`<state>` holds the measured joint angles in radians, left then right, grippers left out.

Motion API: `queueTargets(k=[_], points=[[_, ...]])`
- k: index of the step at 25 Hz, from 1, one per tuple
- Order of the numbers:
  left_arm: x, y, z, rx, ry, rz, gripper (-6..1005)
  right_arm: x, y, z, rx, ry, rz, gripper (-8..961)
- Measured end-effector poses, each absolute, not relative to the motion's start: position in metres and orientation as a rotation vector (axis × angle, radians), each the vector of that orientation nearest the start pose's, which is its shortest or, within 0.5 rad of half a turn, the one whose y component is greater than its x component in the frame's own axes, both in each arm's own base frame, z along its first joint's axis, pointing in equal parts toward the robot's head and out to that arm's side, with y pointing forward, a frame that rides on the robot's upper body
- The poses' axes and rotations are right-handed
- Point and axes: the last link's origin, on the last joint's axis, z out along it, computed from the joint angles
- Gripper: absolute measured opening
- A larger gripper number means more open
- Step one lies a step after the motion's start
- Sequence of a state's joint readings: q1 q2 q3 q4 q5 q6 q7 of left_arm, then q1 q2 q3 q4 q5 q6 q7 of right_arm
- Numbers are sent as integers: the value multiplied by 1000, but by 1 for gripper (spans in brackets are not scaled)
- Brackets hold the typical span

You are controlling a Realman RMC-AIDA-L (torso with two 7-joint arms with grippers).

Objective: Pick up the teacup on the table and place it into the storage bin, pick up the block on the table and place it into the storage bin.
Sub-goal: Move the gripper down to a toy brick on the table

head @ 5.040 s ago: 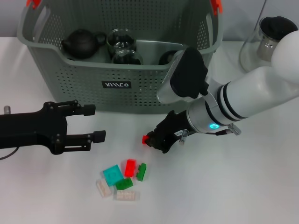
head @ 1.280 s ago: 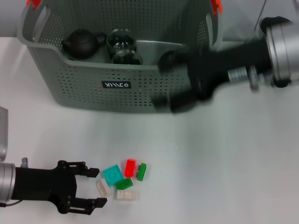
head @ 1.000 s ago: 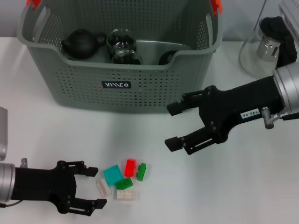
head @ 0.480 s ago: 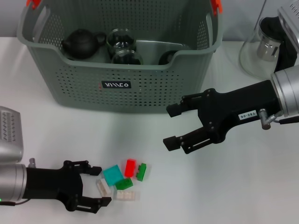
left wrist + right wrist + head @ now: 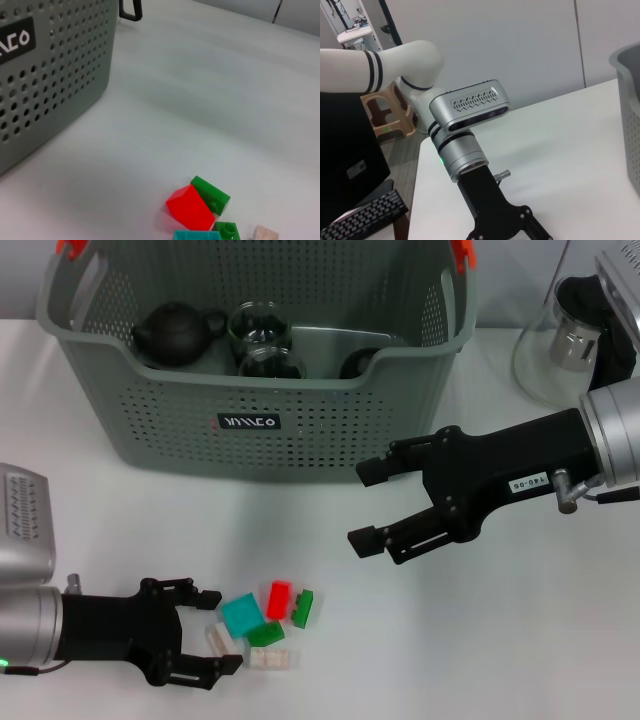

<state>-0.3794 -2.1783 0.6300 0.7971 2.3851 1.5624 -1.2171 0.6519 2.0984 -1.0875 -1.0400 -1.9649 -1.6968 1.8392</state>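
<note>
A white worktop (image 5: 560, 640) seen from above by the robot's head camera. Against its far edge stands the storage bin (image 5: 330, 420), a grey-green perforated basket with orange handle clips; inside it sit a dark teapot (image 5: 176, 332), two glass cups (image 5: 262, 340) and another dark vessel (image 5: 357, 364) that may be the teacup, so that half of the task looks done. Near the front edge, left of centre, lies a small heap of blocks (image 5: 262, 625): a teal one (image 5: 242, 614), a red one (image 5: 278, 598), two green ones and two pale ones, all touching or just beside each other. The left gripper (image 5: 215, 632) lies low at the front left, its black fingers spread apart with nothing between them, their tips now flanking a pale block (image 5: 218, 640) at the heap's left side. Over the last second it has barely moved, its fingertips already beside the blocks. The right gripper (image 5: 366, 505) hangs in front of the bin's right corner, fingers parted and empty; just over a second ago it was at the bin's front wall, and five seconds ago it held a small red piece, which suggests a delivery has been made. Judging by this, the left arm is about to close on a block. A glass jug (image 5: 556, 340) stands at the far right.
</note>
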Motion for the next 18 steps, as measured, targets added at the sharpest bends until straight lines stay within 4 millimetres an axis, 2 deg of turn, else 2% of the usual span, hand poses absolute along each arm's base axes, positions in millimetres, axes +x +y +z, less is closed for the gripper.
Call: queueTargets(k=[18], points=[[-318, 267, -34, -2892, -546, -227, 852, 143, 343, -4, -3119, 453, 478, 942]])
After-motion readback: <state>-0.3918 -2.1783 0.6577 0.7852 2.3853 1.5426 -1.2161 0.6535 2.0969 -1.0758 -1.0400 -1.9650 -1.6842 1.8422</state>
